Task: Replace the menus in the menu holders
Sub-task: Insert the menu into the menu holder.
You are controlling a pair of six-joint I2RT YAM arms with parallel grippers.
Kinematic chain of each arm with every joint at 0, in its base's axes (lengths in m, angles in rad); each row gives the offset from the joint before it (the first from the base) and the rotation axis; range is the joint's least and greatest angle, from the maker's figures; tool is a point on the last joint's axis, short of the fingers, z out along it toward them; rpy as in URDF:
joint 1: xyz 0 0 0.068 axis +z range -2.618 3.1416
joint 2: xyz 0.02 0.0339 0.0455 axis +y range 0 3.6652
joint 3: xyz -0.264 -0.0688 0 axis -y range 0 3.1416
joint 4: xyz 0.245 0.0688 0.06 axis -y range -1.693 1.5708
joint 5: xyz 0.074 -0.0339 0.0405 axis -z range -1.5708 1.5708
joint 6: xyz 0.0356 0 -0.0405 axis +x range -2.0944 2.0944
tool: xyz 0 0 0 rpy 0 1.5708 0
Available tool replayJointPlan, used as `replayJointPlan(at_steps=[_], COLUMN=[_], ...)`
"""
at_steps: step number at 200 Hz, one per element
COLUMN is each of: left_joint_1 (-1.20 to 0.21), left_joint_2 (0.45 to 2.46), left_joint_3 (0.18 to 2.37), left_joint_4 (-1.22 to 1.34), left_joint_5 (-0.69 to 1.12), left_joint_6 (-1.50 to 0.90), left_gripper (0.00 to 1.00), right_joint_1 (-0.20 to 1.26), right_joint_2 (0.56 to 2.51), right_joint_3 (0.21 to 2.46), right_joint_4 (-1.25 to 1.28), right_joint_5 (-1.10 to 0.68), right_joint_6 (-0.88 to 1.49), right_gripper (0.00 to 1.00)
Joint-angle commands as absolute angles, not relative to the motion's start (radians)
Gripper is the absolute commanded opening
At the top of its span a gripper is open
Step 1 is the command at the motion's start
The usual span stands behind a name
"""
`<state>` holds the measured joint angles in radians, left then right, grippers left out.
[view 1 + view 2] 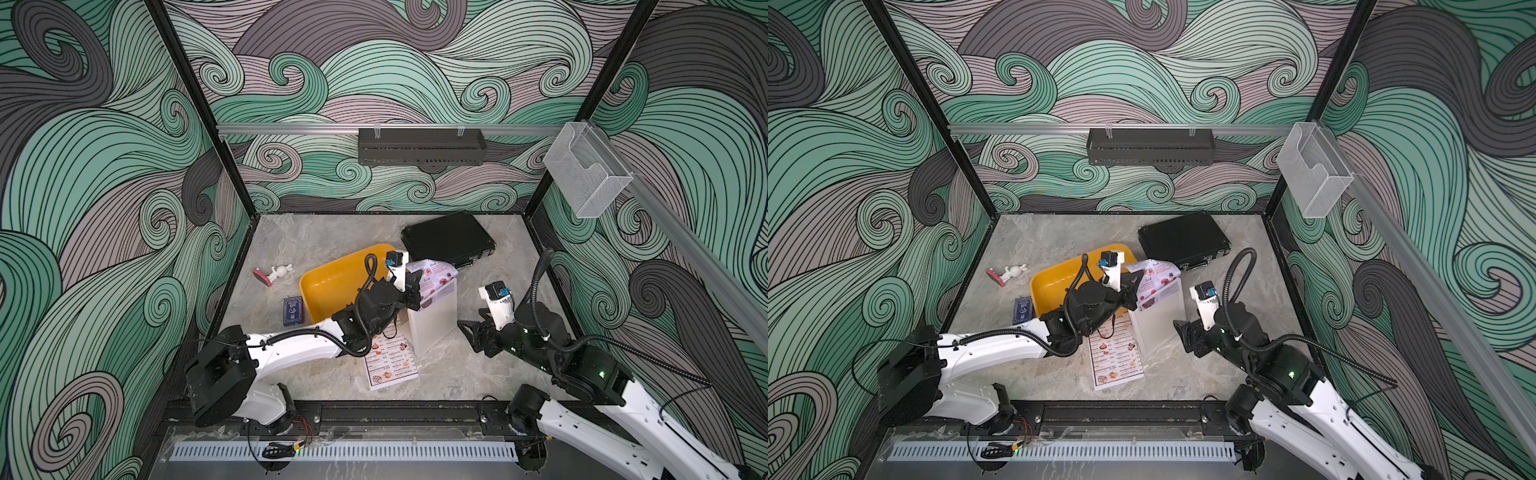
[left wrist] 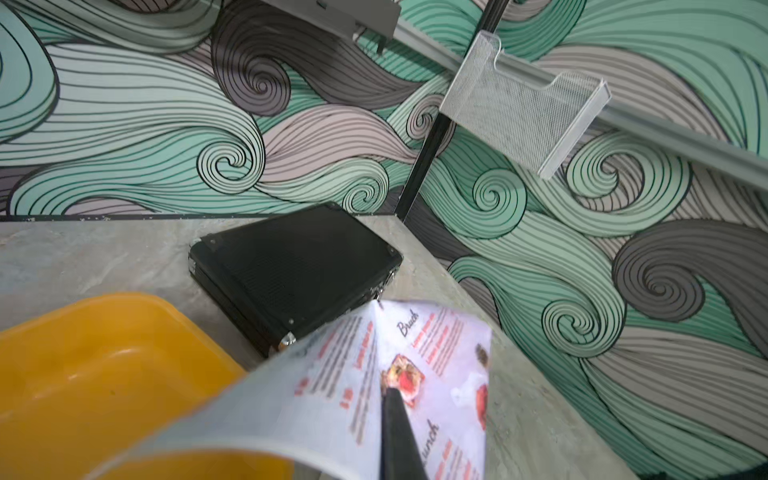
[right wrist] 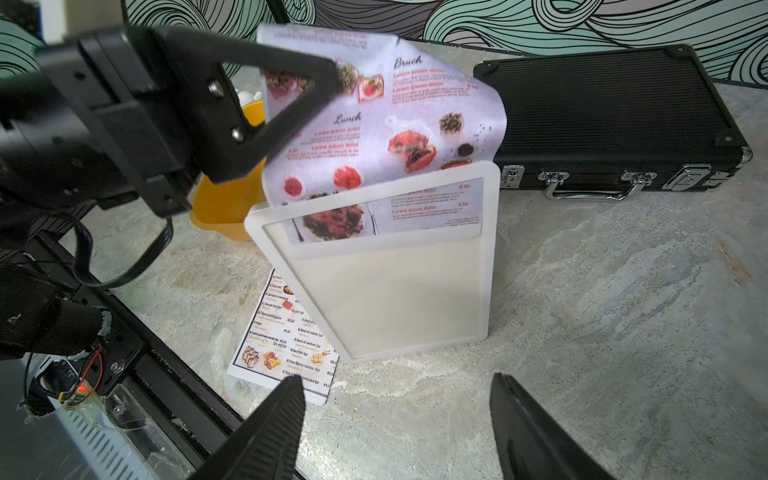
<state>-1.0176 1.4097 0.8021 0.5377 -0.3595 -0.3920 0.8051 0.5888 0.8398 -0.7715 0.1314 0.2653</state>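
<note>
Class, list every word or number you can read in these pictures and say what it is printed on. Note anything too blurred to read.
"Bruch": heading on the photo menu standing partway in the white stand.
"Lunch": heading, same menu.
"Lorem ipsum dolor": red lines, same menu.
Flat menu beside the stand: dish lines and prices too small to read reliably.
Blue box: print unreadable.
</note>
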Motion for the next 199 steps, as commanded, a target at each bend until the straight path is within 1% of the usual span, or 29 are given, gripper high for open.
replayJointPlan(at_steps=[1,16,47,83,95,105,119,140,148,164,178,199], left_joint_1=[-1.043,-1.053,-1.067,-1.067,-1.066,-1.065,-1.059,-1.048,-1.045,-1.045,-1.045,-1.046], left_joint_2=[1.392,1.388,1.365,1.327,1.318,1.316,1.320,1.331,1.330,1.313,1.294,1.281], left_joint_3=[0.785,0.768,0.744,0.744,0.744,0.756,0.777,0.802,0.804,0.792,0.783,0.777], left_joint_4=[0.623,0.646,0.673,0.652,0.645,0.631,0.601,0.578,0.574,0.579,0.561,0.502], left_joint_5=[-0.367,-0.348,-0.339,-0.292,-0.272,-0.263,-0.254,-0.244,-0.243,-0.241,-0.233,-0.227], left_joint_6=[-0.304,-0.269,-0.199,-0.169,-0.164,-0.164,-0.162,-0.162,-0.162,-0.163,-0.157,-0.145], left_gripper=[0.00,0.00,0.06,0.18,0.25,0.29,0.31,0.28,0.24,0.12,0.03,0.02], right_joint_1=[0.800,0.793,0.758,0.727,0.722,0.719,0.716,0.713,0.712,0.704,0.690,0.675], right_joint_2=[0.593,0.607,0.636,0.646,0.645,0.644,0.644,0.639,0.639,0.646,0.684,0.797], right_joint_3=[0.877,0.888,0.909,0.920,0.919,0.918,0.918,0.924,0.931,0.954,1.003,1.160], right_joint_4=[-0.780,-0.787,-0.795,-0.795,-0.793,-0.794,-0.794,-0.794,-0.795,-0.800,-0.812,-0.862], right_joint_5=[0.133,0.124,0.075,0.038,0.031,0.025,0.020,0.014,0.014,0.018,0.020,0.013], right_joint_6=[0.265,0.274,0.288,0.291,0.293,0.294,0.296,0.302,0.307,0.335,0.373,0.423], right_gripper=[0.75,0.75,0.76,0.76,0.76,0.76,0.76,0.76,0.76,0.76,0.74,0.70])
